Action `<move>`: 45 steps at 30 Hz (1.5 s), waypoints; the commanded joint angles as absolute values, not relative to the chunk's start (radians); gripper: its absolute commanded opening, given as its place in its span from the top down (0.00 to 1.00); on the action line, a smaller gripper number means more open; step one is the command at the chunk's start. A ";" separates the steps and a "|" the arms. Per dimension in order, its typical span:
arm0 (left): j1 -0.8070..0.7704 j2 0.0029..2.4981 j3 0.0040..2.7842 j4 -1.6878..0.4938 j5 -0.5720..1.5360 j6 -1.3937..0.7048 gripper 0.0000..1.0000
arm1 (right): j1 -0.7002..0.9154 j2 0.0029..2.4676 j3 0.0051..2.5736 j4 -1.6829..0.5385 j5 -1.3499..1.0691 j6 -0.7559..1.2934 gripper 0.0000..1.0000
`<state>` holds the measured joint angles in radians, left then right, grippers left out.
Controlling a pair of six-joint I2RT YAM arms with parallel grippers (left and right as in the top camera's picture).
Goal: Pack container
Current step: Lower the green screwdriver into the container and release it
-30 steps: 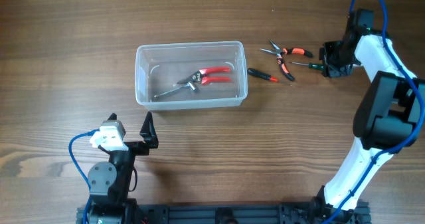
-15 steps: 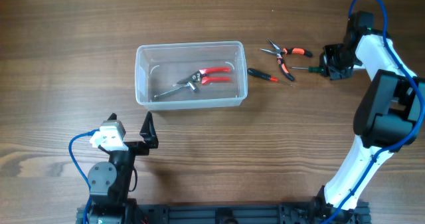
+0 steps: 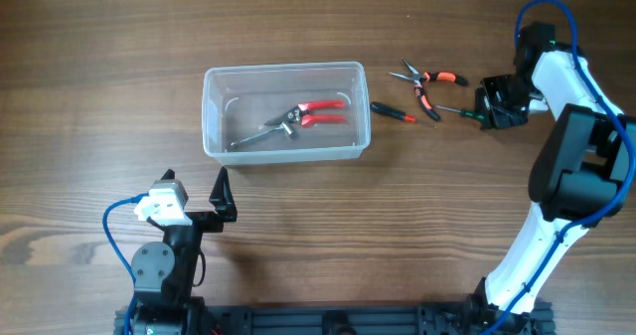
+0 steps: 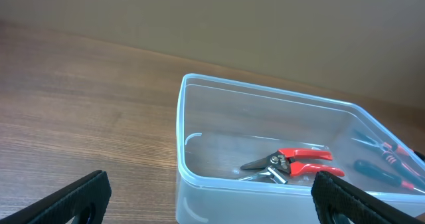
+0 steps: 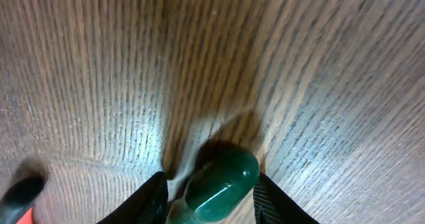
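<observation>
The clear plastic container (image 3: 213, 116) stands at the table's middle, with red-handled pruners (image 3: 298, 116) lying inside. In the left wrist view the container (image 4: 199, 191) is just ahead and the pruners (image 4: 292, 161) show inside. My left gripper (image 3: 194, 188) is open and empty, just in front of the container's near wall; it also shows in the left wrist view (image 4: 212, 196). My right gripper (image 3: 487, 111) is part open around the green handle of a screwdriver (image 3: 459, 109) at the far right. The right wrist view shows the handle (image 5: 222, 177) between the fingers (image 5: 209, 201), just above the wood.
Orange-handled pliers (image 3: 427, 82) and a small black-and-red screwdriver (image 3: 393, 111) lie on the wooden table between the container and my right gripper. They also show dimly through the container's wall in the left wrist view.
My right gripper has shifted slightly back towards me, and the green screwdriver has turned from level to slanted with it. The left arm has not moved.
</observation>
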<state>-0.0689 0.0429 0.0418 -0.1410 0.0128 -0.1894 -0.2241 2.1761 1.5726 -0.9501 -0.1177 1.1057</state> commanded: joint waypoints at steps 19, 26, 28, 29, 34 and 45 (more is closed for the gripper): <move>-0.063 0.041 0.038 -0.142 0.010 -0.198 0.00 | -0.222 2.137 1.727 -0.921 -0.101 0.660 0.92; -0.063 0.041 0.038 -0.142 0.010 -0.198 0.00 | -0.132 1.905 1.935 -0.889 -0.477 0.235 0.96; -0.063 0.041 0.038 -0.142 0.010 -0.198 0.00 | -0.064 1.837 1.951 -0.873 -0.527 0.120 0.96; -0.063 0.041 0.037 -0.142 0.010 -0.198 0.00 | -0.030 1.811 1.951 -0.866 -0.541 0.064 0.96; -0.063 0.041 0.037 -0.142 0.010 -0.198 0.00 | 0.257 1.736 1.951 -0.894 -0.543 -0.367 0.96; -0.063 0.041 0.038 -0.142 0.010 -0.198 0.00 | 0.645 1.996 1.922 -0.933 -0.189 -1.010 0.96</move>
